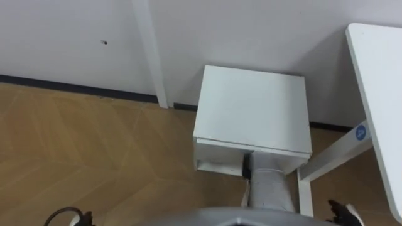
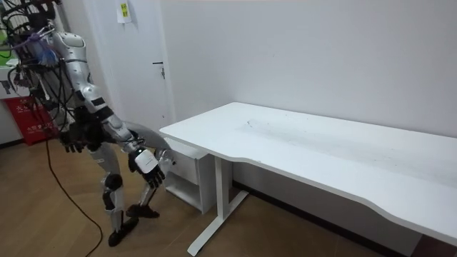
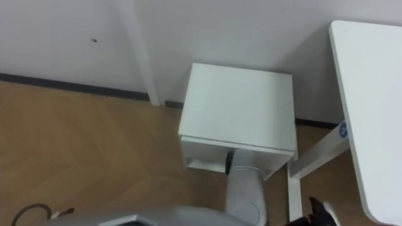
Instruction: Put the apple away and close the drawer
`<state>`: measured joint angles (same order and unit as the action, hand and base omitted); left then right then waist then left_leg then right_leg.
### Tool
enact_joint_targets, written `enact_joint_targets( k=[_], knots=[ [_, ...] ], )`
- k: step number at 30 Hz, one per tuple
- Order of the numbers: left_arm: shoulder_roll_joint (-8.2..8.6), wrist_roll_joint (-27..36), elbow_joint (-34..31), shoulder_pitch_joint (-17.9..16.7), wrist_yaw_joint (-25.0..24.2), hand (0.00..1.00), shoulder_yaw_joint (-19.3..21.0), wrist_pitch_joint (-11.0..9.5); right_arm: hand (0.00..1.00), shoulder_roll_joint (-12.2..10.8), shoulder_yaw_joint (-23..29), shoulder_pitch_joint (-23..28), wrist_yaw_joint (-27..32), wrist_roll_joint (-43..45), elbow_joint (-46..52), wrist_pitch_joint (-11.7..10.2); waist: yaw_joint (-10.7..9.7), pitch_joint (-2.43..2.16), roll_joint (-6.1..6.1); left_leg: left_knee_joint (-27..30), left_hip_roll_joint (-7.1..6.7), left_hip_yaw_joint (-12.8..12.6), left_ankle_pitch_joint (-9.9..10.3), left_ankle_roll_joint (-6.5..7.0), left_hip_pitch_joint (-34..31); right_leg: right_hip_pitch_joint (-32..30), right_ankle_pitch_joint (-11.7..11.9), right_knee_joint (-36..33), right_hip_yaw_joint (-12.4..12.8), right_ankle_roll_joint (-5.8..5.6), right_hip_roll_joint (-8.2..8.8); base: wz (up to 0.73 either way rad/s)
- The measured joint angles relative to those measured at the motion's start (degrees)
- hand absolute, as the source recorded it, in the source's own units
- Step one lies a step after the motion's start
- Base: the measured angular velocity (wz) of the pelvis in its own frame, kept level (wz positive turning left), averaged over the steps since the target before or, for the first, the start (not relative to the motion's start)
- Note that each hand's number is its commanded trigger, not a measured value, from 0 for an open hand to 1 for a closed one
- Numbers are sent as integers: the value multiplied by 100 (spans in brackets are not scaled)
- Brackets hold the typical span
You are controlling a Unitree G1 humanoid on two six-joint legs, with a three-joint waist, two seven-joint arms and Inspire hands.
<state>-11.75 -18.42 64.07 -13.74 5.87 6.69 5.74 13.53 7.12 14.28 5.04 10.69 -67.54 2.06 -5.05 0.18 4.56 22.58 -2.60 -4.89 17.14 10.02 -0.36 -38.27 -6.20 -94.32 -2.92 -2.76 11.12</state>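
A small white drawer cabinet [image 1: 251, 110] stands against the wall between a door frame and the desk. Its drawer front [image 1: 217, 150] sits flush under the top, and nothing of the inside shows. I stand bent at the knees right in front of it, one knee against the cabinet's front. My right hand [image 1: 345, 212] hangs low by the desk leg, fingers relaxed and holding nothing; in the room view it [image 2: 146, 165] is beside my knee. My left hand [image 2: 71, 139] hangs back at my side with spread fingers, empty too.
A white desk [image 1: 377, 94] runs along my right, its leg and foot [image 1: 326, 160] close beside the cabinet. A white door frame [image 1: 151, 56] rises left of the cabinet. Wooden floor [image 1: 94, 150] stretches to the left. A red box [image 2: 32, 118] stands behind me.
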Motion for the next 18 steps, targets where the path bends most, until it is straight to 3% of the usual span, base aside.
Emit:
enact_joint_targets(
  k=[2, 3, 4, 5, 6, 7, 8, 9, 11, 13, 15, 17, 18],
  knots=[
    [-14, -56, 35, -232, -2, 0, 111, 78, 0, -10, 5, 109, 20, -184, -23, 217, -27, 25, -148, -44, -120, -43, 50, -322, 56, 1148, -48, 2547, -42, -103, -43, -13],
    [-14, -37, 48, -295, 2, 0, 112, 160, 0, -13, 32, 97, 45, -196, -66, 274, -15, 12, -199, -197, -127, -63, 5, -502, 123, 1802, -69, 3845, -93, -94, -198, -14],
    [-13, -18, 53, -305, 3, 0, 107, 190, 0, -13, 34, 91, 71, -195, -65, 285, -3, 7, -217, -310, -125, -64, -47, -635, 165, 2105, -74, 4428, -121, -87, -308, -21],
    [-19, 34, 40, -290, 26, 0, 86, 215, 0, -35, 32, 31, 142, -186, -58, 295, 52, -55, -368, -575, -134, -67, -175, -1040, 253, 2555, -96, 5434, -136, -58, -431, -9],
    [-132, 86, -66, -144, 86, 0, -6, 203, 0, -101, 54, -96, 216, -156, -32, 275, 124, 32, -562, 11, 16, -110, -96, -555, -22, 2747, -168, 5862, -182, -158, -372, -16],
    [-189, 85, -93, -47, 130, 0, -40, 163, 0, -117, 81, -175, 231, -157, -43, 258, 218, 107, -561, 208, -13, -53, 207, -572, -163, 2759, -219, 5946, -165, -246, -327, -47],
    [-187, 87, -88, 18, 220, 0, -5, 144, 0, -121, 79, -322, 228, -161, -87, 256, 427, 88, -666, 378, -14, -135, 311, -554, -283, 2972, -319, 6440, -78, -348, -304, -54],
    [-166, 87, -90, 15, 249, 0, -17, 142, 0, -121, 78, -365, 218, -161, -96, 228, 416, 69, -678, 327, 32, -127, 312, -563, -247, 3148, -326, 6695, -112, -350, -351, -38],
    [-66, 174, -116, 73, 265, 0, -79, 121, 0, -119, 91, -436, 149, -182, -111, 103, 412, 44, -715, -253, 78, -133, 102, -812, 54, 3694, -279, 7644, -222, -318, -483, -5],
    [-37, 202, -117, 73, 270, 0, -85, 149, 0, -137, 85, -534, 121, -221, -156, 75, 386, 29, -722, -624, 73, -174, -84, -693, 233, 3944, -165, 8129, -178, -196, -622, -11],
    [-40, 173, -95, 56, 374, 0, -59, 205, 0, -221, 84, -515, 47, -210, -190, 45, 395, -27, -769, -802, 29, -283, -161, -630, 338, 4082, 172, 8402, -165, -134, -678, -19],
    [17, 68, -93, 44, 371, 0, -8, 255, 0, -242, 83, -557, -49, -198, -282, 41, 400, -33, -725, -820, 21, -286, -215, -582, 404, 4215, 102, 8570, -157, -133, -701, -26],
    [48, 68, -90, 42, 369, 0, 18, 254, 0, -246, 82, -573, -99, -202, -374, 35, 391, -64, -685, -896, 43, -290, -242, -579, 440, 4227, 61, 8598, -150, -111, -723, -19]
  ],
)
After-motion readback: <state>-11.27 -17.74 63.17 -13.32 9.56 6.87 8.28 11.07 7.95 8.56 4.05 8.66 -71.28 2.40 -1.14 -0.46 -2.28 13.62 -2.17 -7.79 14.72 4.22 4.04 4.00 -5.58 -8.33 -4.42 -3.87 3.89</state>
